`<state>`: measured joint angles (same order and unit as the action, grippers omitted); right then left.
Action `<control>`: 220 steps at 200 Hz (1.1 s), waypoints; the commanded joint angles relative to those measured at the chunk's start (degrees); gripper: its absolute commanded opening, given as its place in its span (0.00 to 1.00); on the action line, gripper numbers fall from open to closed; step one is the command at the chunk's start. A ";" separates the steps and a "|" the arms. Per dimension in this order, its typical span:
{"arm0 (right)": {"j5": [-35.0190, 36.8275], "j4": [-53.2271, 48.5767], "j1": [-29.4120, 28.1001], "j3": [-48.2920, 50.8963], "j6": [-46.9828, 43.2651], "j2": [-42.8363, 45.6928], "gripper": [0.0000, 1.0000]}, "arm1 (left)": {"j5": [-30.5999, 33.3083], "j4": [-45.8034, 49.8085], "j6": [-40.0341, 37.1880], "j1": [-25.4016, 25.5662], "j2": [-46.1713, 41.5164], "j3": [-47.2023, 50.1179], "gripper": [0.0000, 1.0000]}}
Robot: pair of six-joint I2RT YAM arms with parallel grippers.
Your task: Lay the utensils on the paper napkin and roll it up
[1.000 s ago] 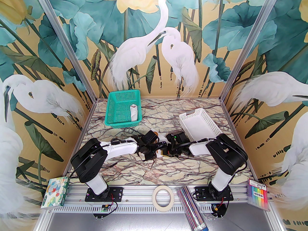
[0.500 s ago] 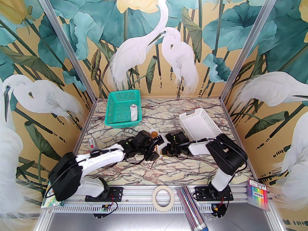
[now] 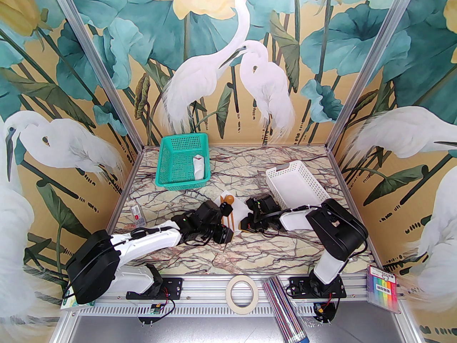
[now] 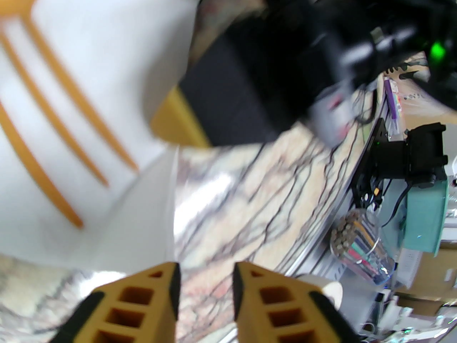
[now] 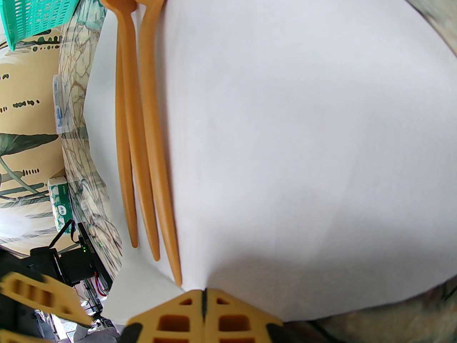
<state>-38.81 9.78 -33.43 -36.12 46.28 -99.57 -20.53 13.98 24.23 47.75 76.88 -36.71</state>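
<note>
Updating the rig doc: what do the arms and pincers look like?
Left arm and right arm: white links, black joints and base plates, thin black cables, green wrist LEDs. Left pincer and right pincer: orange-yellow, with rectangular cut-outs and black edges.

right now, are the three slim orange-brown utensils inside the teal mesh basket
No, the utensils lie side by side on the white paper napkin, outside the basket.

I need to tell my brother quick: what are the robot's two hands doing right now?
Left gripper: slightly open, holding nothing.
Right gripper: shut, pinching the edge of the paper napkin.
</note>
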 commanded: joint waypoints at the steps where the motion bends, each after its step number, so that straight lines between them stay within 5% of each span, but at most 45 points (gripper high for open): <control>1: 3.02 -3.36 -0.33 -0.09 -1.40 0.43 0.00 | -1.45 -1.49 5.25 0.29 -2.83 1.71 0.28; 121: 3.31 -4.24 -0.33 -0.35 -1.72 0.69 0.00 | -6.45 -17.76 11.11 1.21 3.70 10.43 0.19; 220: 3.56 -4.75 -0.32 -0.22 -2.31 1.71 0.00 | 2.72 -14.17 3.76 0.74 6.60 4.92 0.19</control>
<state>-37.82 8.21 -33.43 -36.21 45.19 -98.76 -21.58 -2.13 31.62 48.75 83.00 -29.58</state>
